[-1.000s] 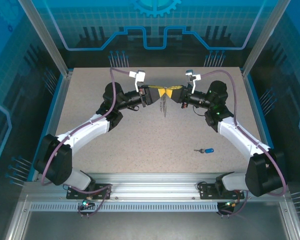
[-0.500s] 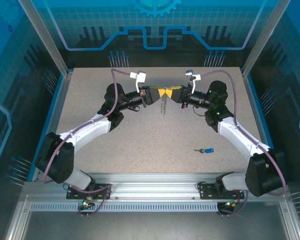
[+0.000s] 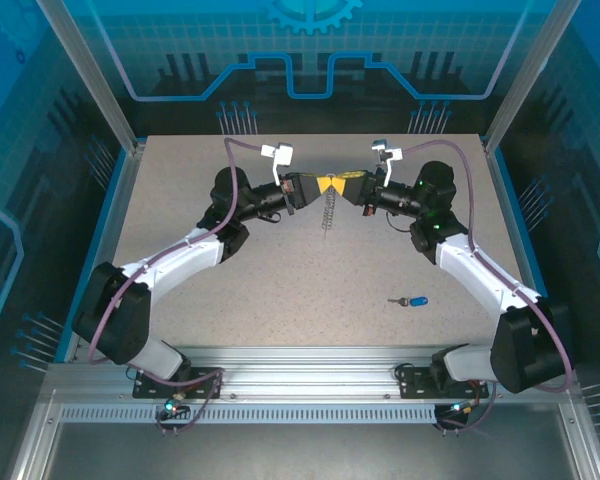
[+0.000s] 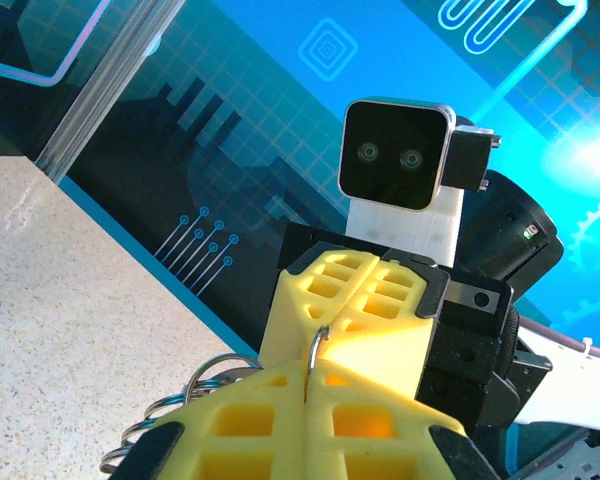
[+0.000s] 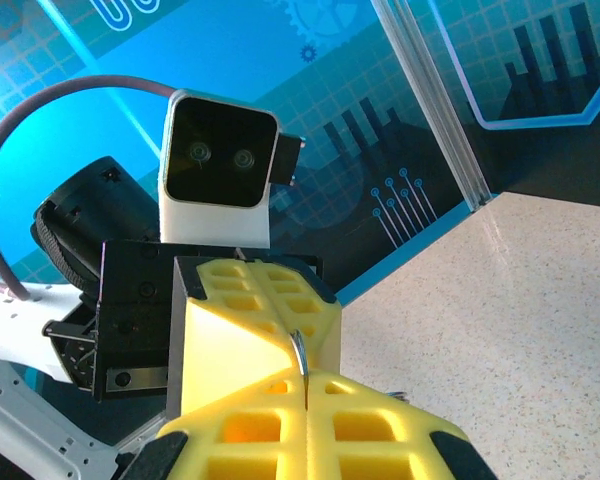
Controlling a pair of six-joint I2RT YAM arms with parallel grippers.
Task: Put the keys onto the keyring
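Two tools meet tip to tip above the far middle of the table [image 3: 230,290], their yellow ribbed fingers pressed nose against nose. The left tool [image 3: 318,186] has its jaws clamped together, and a thin silvery arc of the keyring [image 4: 316,346] rises out of the seam between its fingers. The right tool [image 3: 342,183] is clamped the same way, with the same wire showing at its own seam, so both tools grip the keyring between them. Its short metal chain [image 3: 326,212] hangs straight down from the meeting point, clear of the table; in the left wrist view its links curl out beside the fingers at lower left.

The key [image 3: 413,301] lies flat on the speckled table well apart from the tools, near the right arm's lower link — blue head to the right, blade pointing left.

No lettering is large enough to read. The blue walls [image 3: 310,60] carry printed circuit traces and a gear outline at the top centre. Each wrist bears a white-framed camera with two lenses [image 4: 395,155], which faces the other tool at close range. Purple cables [image 3: 242,150] loop along both arms, green lights glow on the right arm, and a slotted aluminium rail [image 3: 300,360] runs along the near edge — behind it sit the two bases.
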